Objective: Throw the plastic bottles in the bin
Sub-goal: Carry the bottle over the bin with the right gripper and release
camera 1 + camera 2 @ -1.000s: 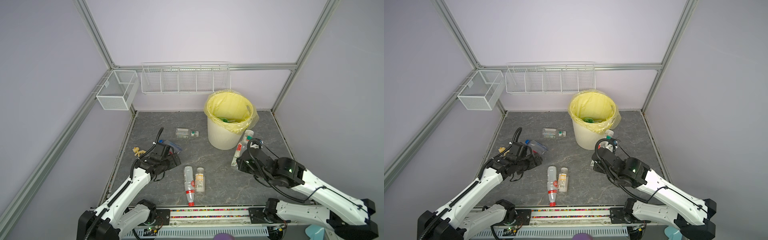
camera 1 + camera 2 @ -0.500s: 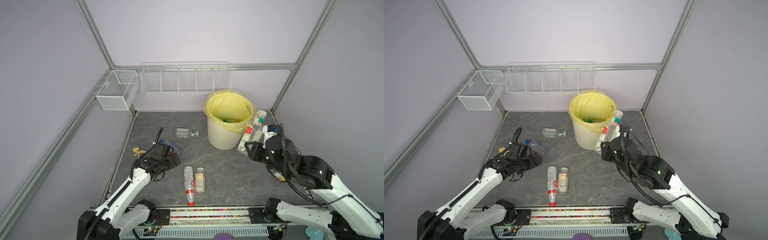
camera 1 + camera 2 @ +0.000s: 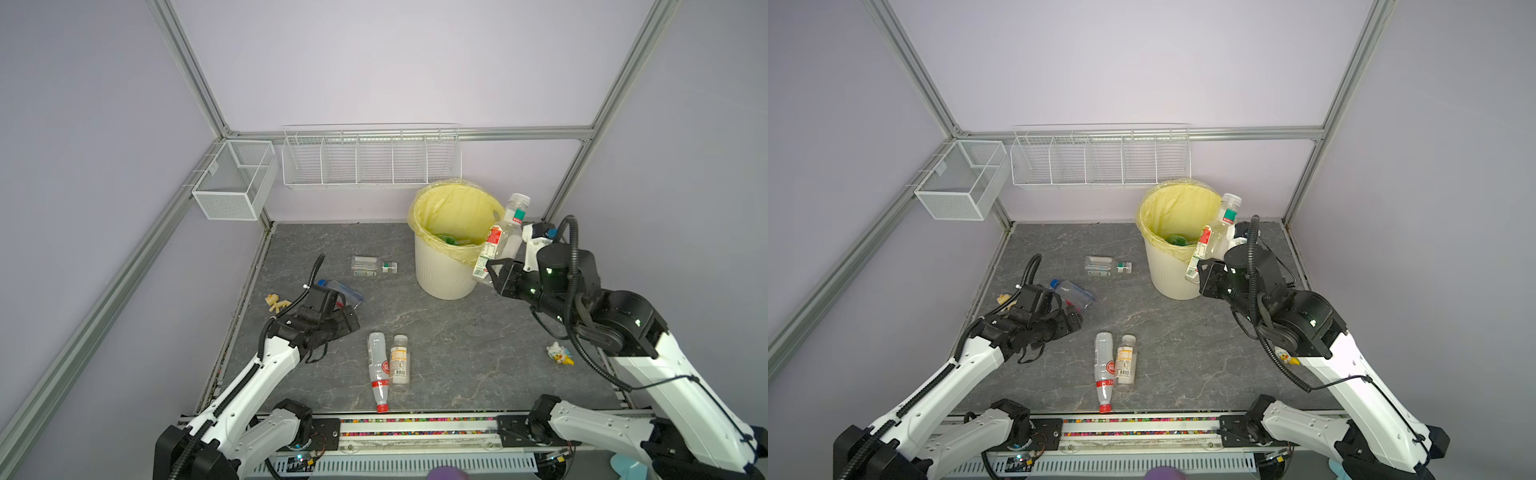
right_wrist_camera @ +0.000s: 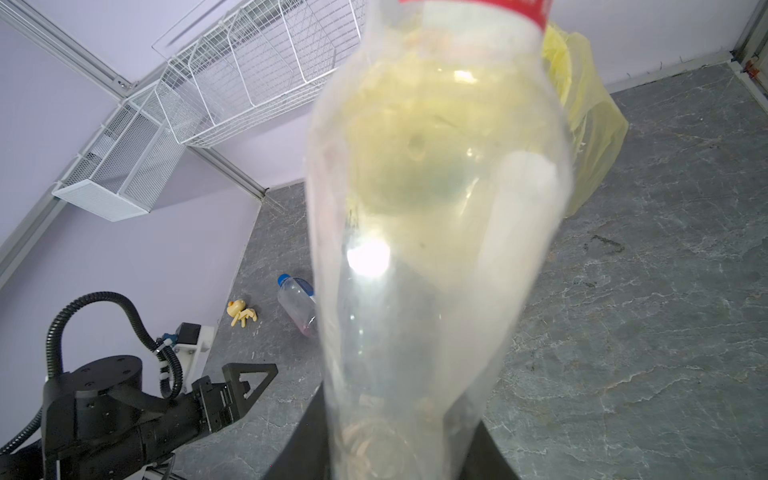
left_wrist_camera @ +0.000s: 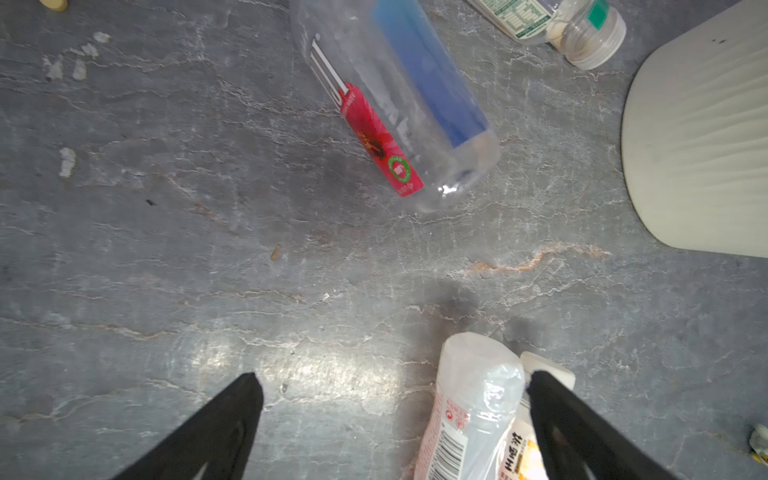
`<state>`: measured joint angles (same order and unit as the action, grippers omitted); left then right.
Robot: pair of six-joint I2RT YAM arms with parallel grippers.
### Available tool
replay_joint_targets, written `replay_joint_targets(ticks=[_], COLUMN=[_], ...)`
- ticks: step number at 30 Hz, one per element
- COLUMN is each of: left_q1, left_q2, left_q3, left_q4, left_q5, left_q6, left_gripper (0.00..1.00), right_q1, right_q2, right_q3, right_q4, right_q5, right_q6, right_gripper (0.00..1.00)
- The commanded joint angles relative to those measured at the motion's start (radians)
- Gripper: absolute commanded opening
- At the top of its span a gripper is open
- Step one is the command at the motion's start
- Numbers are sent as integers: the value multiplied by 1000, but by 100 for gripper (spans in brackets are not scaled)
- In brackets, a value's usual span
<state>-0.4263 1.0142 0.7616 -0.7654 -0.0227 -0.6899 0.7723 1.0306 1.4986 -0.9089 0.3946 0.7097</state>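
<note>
The right arm is standing raised beside the bin [image 3: 440, 278], the right gripper [image 3: 494, 272] clamping the base of a clear bottle [image 3: 503, 239] that is tilting cap-up just beside the yellow-lined rim. The left arm is hovering low over the table [image 3: 457, 353], the left gripper [image 5: 392, 380] spread wide near two bottles [image 5: 473, 395] lying side by side.

Bin [image 3: 441, 279]: cream ribbed bucket, yellow liner, upright; green bottle [image 3: 448, 239] inside.
Raised bottle [image 3: 502, 237]: clear, red-white label, tilted, beside the bin's rim.
Green-labelled bottle [image 3: 371, 266]: lying left of bin.
Blue-labelled bottle [image 3: 347, 291]: lying, partly hidden.
Red-capped bottle [image 3: 377, 365], orange-labelled bottle [image 3: 400, 360]: lying side by side, touching.
</note>
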Motion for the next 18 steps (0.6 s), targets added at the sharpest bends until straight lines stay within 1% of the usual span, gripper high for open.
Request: replay_joint_targets(ticks=[1,4,7,10,13,14,16,17,18], left_q1=[22,29,31,30,30,31,31,30,30], left_q2=[-14,-15,-5,2,-5,-9,-20,-26,-32], left_q3=[23,18,13,14,12,12,15,17,20], left_q4=[-36,-25,-13,-12,-14,-16,-21,-24,-25], left_q5=[-23,-20,-5,9,20,22,34,43,51], left_q6=[35,35,31,26,17,9,-2,-9,-16], left_gripper=[100,100,100,100,100,100,100,100,100], right_q1=[-7,-7,-12,-40,-127,-171,-241,-267,-286], right_q2=[-46,-48,0,102,259,324,443,503,555], right_q3=[-30,-48,-12,74,215,272,365,406,453], right_q4=[37,66,90,131,143,146,164,184,186], right_q5=[-9,-19,-23,-52,-106,-147,-236,-280,-306], right_q6=[8,11,-5,-31,-6,23,84,106,131], right_gripper=[33,33,33,34,34,34,40,45,56])
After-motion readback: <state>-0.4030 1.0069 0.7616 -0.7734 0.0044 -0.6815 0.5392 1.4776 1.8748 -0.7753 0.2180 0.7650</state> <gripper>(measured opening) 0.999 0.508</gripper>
